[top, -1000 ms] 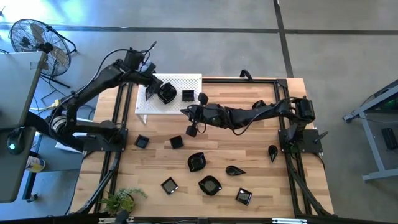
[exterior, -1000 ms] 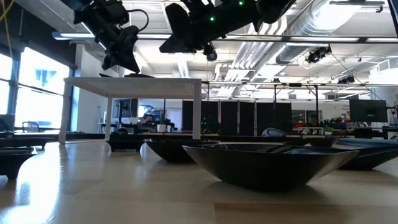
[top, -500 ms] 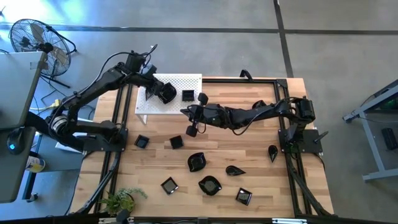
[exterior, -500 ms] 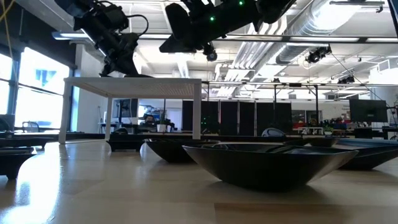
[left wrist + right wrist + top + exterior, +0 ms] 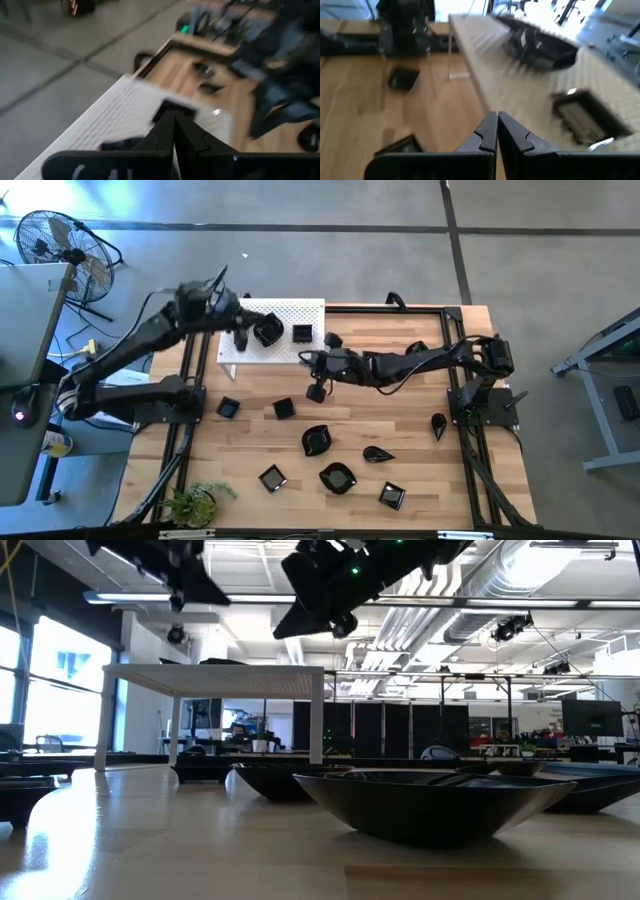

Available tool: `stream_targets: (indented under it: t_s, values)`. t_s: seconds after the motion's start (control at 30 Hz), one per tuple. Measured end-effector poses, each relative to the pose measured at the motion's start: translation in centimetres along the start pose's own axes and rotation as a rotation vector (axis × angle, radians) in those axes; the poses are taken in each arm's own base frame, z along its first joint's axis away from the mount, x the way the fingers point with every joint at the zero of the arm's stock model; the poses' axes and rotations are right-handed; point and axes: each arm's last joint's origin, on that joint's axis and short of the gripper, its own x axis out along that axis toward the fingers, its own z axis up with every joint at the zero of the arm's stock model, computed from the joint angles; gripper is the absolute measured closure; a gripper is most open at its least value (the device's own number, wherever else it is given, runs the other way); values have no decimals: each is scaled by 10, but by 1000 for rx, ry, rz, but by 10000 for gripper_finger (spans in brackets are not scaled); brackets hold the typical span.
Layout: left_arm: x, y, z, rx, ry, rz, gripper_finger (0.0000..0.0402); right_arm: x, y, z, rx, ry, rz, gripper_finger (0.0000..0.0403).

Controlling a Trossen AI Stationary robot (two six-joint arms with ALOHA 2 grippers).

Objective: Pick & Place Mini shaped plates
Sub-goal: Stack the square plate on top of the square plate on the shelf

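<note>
Since the earlier frames our left hand (image 5: 240, 338) has lifted clear of the white perforated board (image 5: 300, 312) toward 9 o'clock, leaving a rounded plate (image 5: 267, 332) there beside a square plate (image 5: 301, 333). Our right hand (image 5: 315, 392) has crept slightly toward 3 o'clock above the worktop (image 5: 400, 420).

Both hands have their fingers pressed together and carry nothing; the wrist views show this plainly, left fingers (image 5: 162, 135) and right fingers (image 5: 487, 132) touching.

From above we count the remaining mini shaped plates (image 5: 338, 477) scattered across the worktop's 6 o'clock half, with one leaf plate (image 5: 438, 424) near the right arm's base at 3 o'clock.

The low view cannot give that layout; instead it shows the board standing raised on legs (image 5: 175, 745), a wide dish (image 5: 430, 802) close up, and both arms blurred overhead. The right wrist view shows the rounded plate (image 5: 540, 47) and square plate (image 5: 585, 117) sitting on the board's surface together.
</note>
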Motion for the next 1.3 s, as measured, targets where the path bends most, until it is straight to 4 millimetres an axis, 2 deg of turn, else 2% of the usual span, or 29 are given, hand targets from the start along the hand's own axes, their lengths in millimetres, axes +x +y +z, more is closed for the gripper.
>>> stream_targets:
  t_s: [0.2, 0.4, 0.57, 0.77, 0.9, 1.07, 1.3]
  values:
    - [-2, -36, -41, 63, -192, -125, 401, -6, 17, -9, 6, 86, 48, 359]
    - [4, -56, -85, 87, -279, -172, 401, -14, 40, -16, -16, 130, 127, 302]
    - [8, -63, -105, 123, -280, -178, 401, -9, 64, -32, -31, 171, 178, 284]
    - [8, -69, -112, 144, -234, -217, 401, -15, 78, -47, 17, 297, 216, 284]
    - [7, -75, -114, 171, -228, -254, 401, -38, 84, -55, 60, 485, 276, 276]
    - [5, -80, -115, 213, -232, -288, 401, -76, 102, -77, 114, 819, 307, 251]
    - [5, -80, -114, 215, -234, -287, 401, -139, 153, -98, 213, 1125, 394, 211]
